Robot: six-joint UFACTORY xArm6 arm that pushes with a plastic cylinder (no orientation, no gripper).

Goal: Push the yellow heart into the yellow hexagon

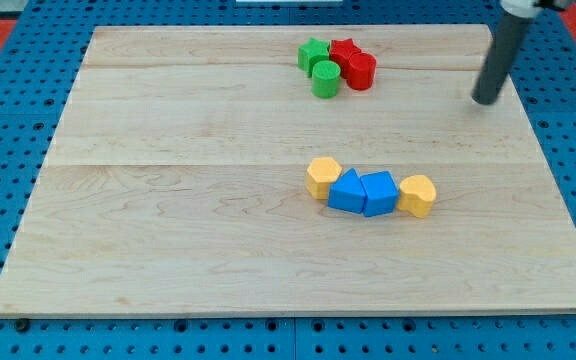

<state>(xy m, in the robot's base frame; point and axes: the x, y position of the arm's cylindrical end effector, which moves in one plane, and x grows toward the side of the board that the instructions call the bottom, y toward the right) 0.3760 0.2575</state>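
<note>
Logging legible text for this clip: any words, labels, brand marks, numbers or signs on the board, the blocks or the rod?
None: no text, number or sign is visible in the camera view.
Wooden board: bare grain only.
Yellow heart, yellow hexagon, the blue, green and red blocks: plain faces.
My tip: unmarked dark rod, toward the view's top right, apart from all blocks.

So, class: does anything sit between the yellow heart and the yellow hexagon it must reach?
Yes. Two blue blocks sit side by side between the yellow heart at the view's right and the yellow hexagon at the left. My tip is well above and right of the heart, with bare board between.
</note>
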